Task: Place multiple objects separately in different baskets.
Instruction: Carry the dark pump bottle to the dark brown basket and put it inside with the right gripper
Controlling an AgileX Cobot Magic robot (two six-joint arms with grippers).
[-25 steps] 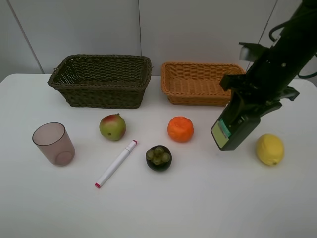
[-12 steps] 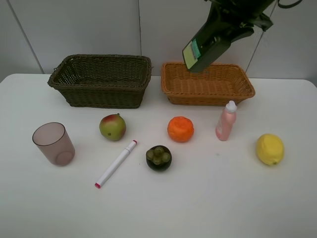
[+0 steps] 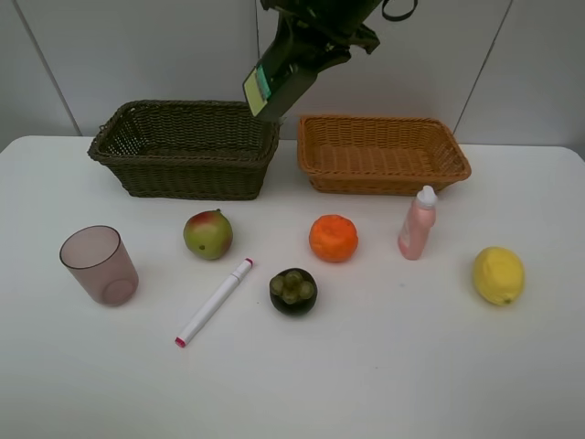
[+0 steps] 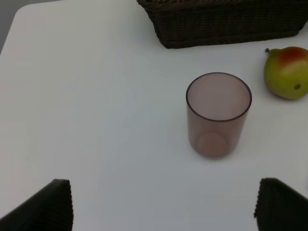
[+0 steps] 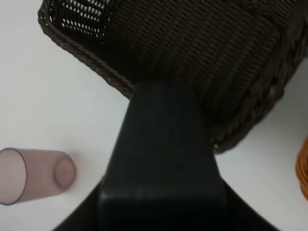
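Hovering boxy bottle (image 3: 277, 80) over wicker basket (image 3: 183, 174)

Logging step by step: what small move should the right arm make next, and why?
Probably lower the green bottle into the dark basket: it hangs tilted above that basket's right end, gripped, not yet inside.

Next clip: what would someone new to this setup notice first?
The dark green bottle, clamped in the right gripper, hangs tilted in the air above the right end of the dark olive-brown basket. Nearer the camera than the orange-tan basket, the orange, the upright pink bottle and the yellow lemon stand out brightly on the white table.
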